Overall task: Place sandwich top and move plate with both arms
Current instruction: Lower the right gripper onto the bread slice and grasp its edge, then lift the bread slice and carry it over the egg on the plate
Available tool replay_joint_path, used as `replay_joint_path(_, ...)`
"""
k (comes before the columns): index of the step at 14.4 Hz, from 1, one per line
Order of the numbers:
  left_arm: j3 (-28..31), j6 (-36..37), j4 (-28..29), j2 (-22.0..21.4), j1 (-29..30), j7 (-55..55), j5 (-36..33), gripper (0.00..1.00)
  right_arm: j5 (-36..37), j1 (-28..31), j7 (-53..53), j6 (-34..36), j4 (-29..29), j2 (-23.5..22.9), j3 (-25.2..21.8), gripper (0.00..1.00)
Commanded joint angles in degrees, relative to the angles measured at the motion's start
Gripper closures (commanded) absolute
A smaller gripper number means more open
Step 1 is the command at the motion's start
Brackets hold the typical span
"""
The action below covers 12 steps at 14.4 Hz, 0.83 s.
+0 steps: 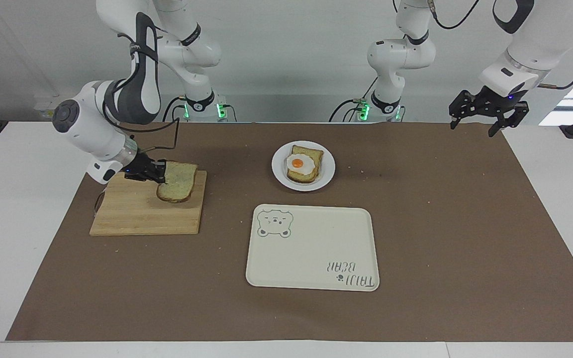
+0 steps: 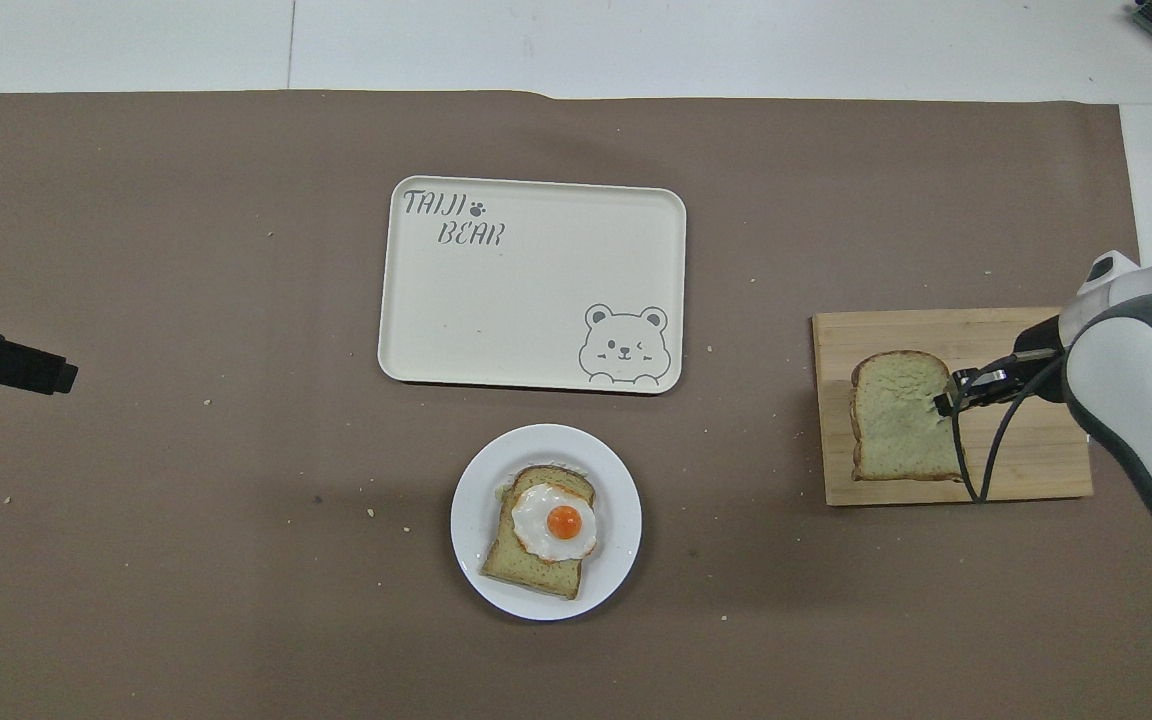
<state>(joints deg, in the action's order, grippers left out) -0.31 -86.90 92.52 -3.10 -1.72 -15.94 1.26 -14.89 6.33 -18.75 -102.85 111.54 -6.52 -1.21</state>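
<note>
The sandwich top is a bread slice with a pale greenish face. My right gripper is shut on its edge and holds it tilted just above the wooden cutting board. In the overhead view the slice hangs over the board with the right gripper at its side. The white plate lies mid-table and carries a bread slice with a fried egg. My left gripper waits open in the air over the mat's edge at the left arm's end.
A cream rectangular tray with a bear drawing lies farther from the robots than the plate. A brown mat covers the table, with crumbs scattered on it.
</note>
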Motion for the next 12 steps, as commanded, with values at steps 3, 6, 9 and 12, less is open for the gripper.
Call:
replay_joint_path(3, -0.3, -0.6, 0.6, -0.9, 0.5, -0.6, -0.6, 0.00, -7.9, 0.4, -1.8, 6.7, -2.5, 1.1, 0.6, 1.00)
replay_joint_path(6, -0.3, -0.6, 0.6, -0.9, 0.5, -0.6, -0.6, 0.00, -10.2, -2.9, -1.3, 9.1, -2.2, 1.7, 1.1, 1.00)
replay_joint_path(9, -0.3, -0.5, 0.6, -0.9, 0.5, -0.6, -0.6, 0.00, -10.0, -9.7, 2.8, 8.5, -1.2, 2.5, 1.2, 1.00)
replay_joint_path(12, -0.3, -0.6, 0.6, -0.8, 0.5, -0.6, -0.6, 0.00, -8.9, -16.0, 9.2, 5.0, 0.6, 3.4, 1.2, 1.00)
